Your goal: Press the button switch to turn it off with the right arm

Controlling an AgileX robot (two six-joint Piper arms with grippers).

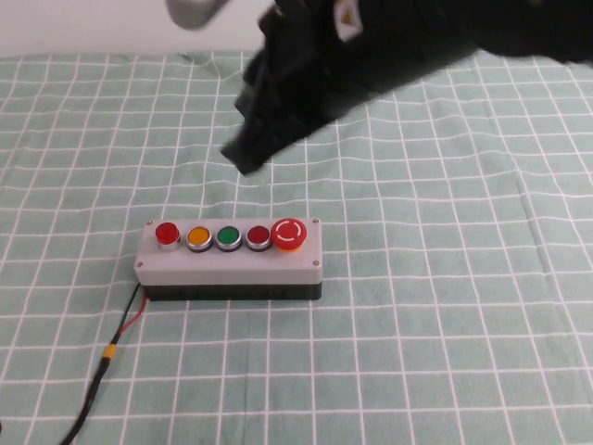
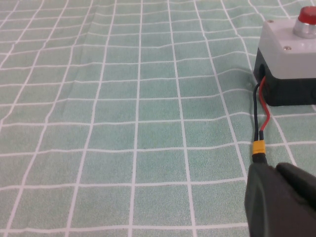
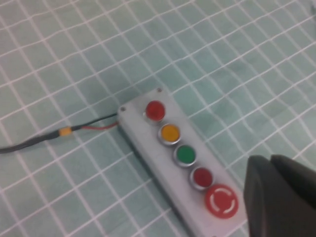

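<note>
While left gripper [image 2: 276,197] sits low near table by black cable w/ yellow connector [image 2: 257,148], jaws: can't tell. Light grey oblong button switch box on black base [image 1: 229,264] rests mid-table on green checked cloth [image 1: 445,315], long axis running L–R. Right gripper [image 1: 243,156], black, hangs above and beyond box, clear of it; jaws: can't tell. Judgement: right arm nearer; next move down and toward robot onto buttons.

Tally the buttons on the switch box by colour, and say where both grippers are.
On the button switch:
Red: 3 (two small, one large mushroom)
Yellow: 1
Green: 1
Total: 5

Right gripper hangs above the cloth, behind the box, touching nothing. Left gripper sits low beside the cable's yellow connector, off the box's small-red end.
</note>
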